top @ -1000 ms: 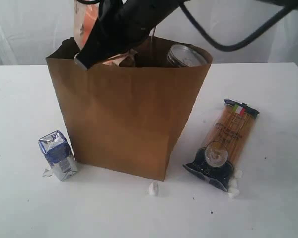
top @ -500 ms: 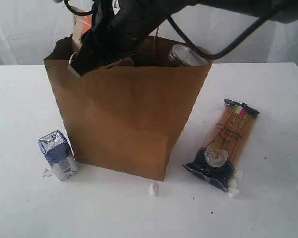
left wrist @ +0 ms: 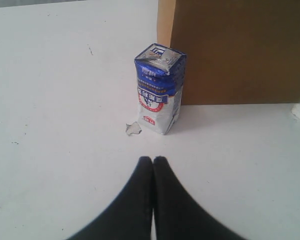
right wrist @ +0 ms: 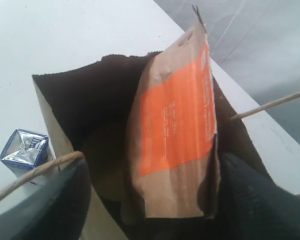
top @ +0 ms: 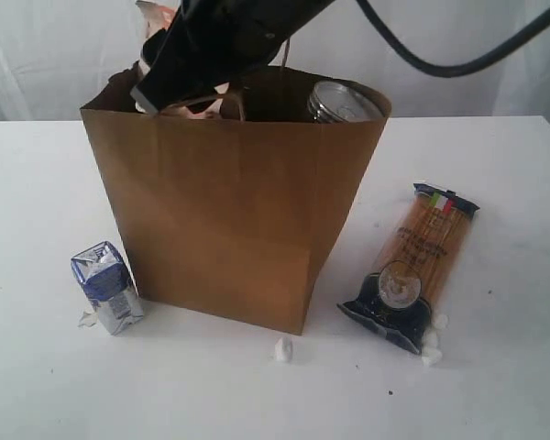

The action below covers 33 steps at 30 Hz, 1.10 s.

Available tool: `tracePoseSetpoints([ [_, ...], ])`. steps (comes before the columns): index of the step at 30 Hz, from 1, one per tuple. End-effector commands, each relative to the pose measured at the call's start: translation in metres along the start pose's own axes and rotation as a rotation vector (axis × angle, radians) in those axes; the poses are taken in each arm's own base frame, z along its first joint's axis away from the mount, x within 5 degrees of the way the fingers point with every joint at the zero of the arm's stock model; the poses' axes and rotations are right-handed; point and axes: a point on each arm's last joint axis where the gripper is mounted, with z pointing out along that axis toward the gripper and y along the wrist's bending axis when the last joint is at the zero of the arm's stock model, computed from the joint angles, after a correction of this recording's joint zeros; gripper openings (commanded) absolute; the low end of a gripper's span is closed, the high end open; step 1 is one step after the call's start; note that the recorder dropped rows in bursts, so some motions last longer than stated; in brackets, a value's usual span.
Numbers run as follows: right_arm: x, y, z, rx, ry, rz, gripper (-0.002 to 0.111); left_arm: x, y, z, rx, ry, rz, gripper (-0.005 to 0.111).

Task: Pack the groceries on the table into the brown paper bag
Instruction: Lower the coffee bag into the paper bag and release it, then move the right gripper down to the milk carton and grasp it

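Observation:
The brown paper bag (top: 229, 229) stands upright on the white table (top: 495, 394). My right gripper (right wrist: 155, 165) hangs over the bag's open mouth with its fingers (right wrist: 65, 200) spread wide, open. The brown orange-labelled pouch (right wrist: 175, 130) stands between them, reaching down into the bag, with a gap on one side. A jar with a shiny lid (top: 344, 101) shows inside the bag. The blue-white carton (top: 108, 286) stands left of the bag. My left gripper (left wrist: 153, 161) is shut and empty, low over the table, short of the carton (left wrist: 157, 90). The spaghetti packet (top: 426, 247) lies right of the bag.
Small white scraps (top: 283, 348) lie in front of the bag and beside the spaghetti packet's dark end (top: 433, 344). A torn scrap (left wrist: 133, 129) sits by the carton. The bag's cord handle (right wrist: 35, 172) runs past my right gripper's finger.
My right gripper stayed over the bag's mouth and its jaws spread apart, letting the pouch go. The left gripper and the items on the table have not moved.

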Motion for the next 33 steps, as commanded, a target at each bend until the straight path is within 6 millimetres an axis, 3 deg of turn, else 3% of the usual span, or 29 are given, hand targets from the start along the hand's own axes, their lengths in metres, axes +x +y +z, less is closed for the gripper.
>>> tracePoseSetpoints([
  [1, -0.002, -0.004, -0.01, 0.011, -0.014, 0.0, 0.067, 0.001, 0.0, 0.0, 0.0, 0.004, -0.006, 0.001],
  [16, -0.011, -0.022, -0.095, 0.095, -0.148, -0.01, 0.066, 0.001, 0.0, 0.0, 0.0, 0.004, -0.006, 0.001],
  [19, -0.018, 0.0, -0.11, 0.012, -0.201, -0.144, 0.066, 0.001, 0.0, 0.0, 0.0, 0.004, -0.006, 0.001],
  [22, -0.024, 0.036, -0.12, -0.132, -0.256, -0.235, 0.066, 0.001, 0.0, 0.0, 0.0, 0.004, -0.006, 0.001],
  [27, -0.027, 0.087, -0.106, -0.315, -0.249, -0.359, 0.066, 0.001, 0.0, 0.0, 0.0, 0.004, -0.006, 0.001],
  [33, -0.019, 0.109, -0.053, -0.373, -0.101, -0.278, 0.066, 0.001, 0.0, 0.0, 0.0, 0.004, -0.006, 0.001],
])
